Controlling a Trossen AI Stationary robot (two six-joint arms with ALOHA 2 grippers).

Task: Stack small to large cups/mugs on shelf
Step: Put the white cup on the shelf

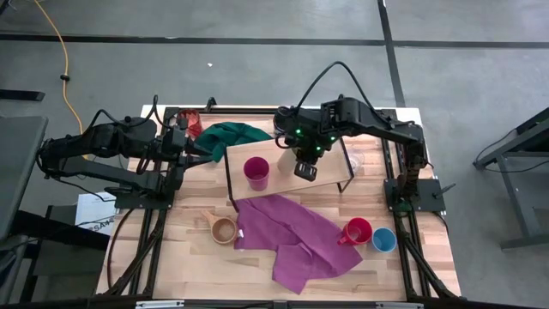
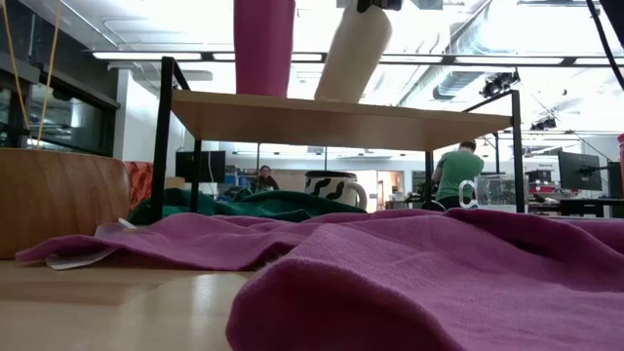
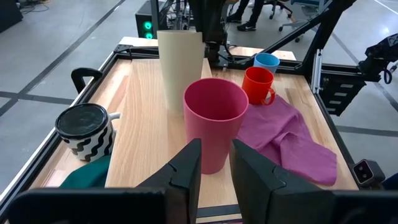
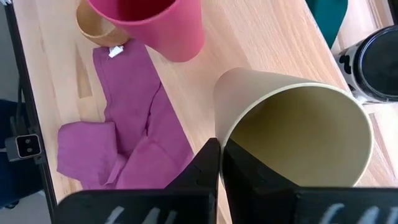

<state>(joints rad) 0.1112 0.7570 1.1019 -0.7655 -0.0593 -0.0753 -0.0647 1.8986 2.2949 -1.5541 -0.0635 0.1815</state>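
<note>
The shelf [image 1: 330, 176] stands mid-table. On it stands a magenta cup [image 1: 256, 172], upright on its base. Beside the magenta cup is a taller cream cup [image 3: 180, 65], with my right gripper [image 4: 221, 162] shut on its rim from above. My left gripper [image 3: 216, 168] waits open at the shelf's left end, level with the magenta cup [image 3: 214, 121] and short of it. A black-and-white striped mug [image 2: 331, 187] sits behind the shelf, and a clear glass [image 2: 485, 192] stands by the shelf's right legs. My right gripper pinches the cream cup's wall at the rim [image 4: 222, 140], one finger inside the cup and one outside. The fingers come from above, slanting steeply down. The cup leans in the low view, its base [image 2: 336, 96] at the shelf board; whether it rests there I cannot tell.
A purple cloth [image 1: 292, 236] lies in front of the shelf and a green cloth [image 1: 232, 136] behind its left end. A wooden cup [image 1: 224, 229] sits near left. A red mug [image 1: 357, 232] and a blue cup [image 1: 383, 239] sit near right, and a translucent red cup [image 1: 194, 120] far left.
</note>
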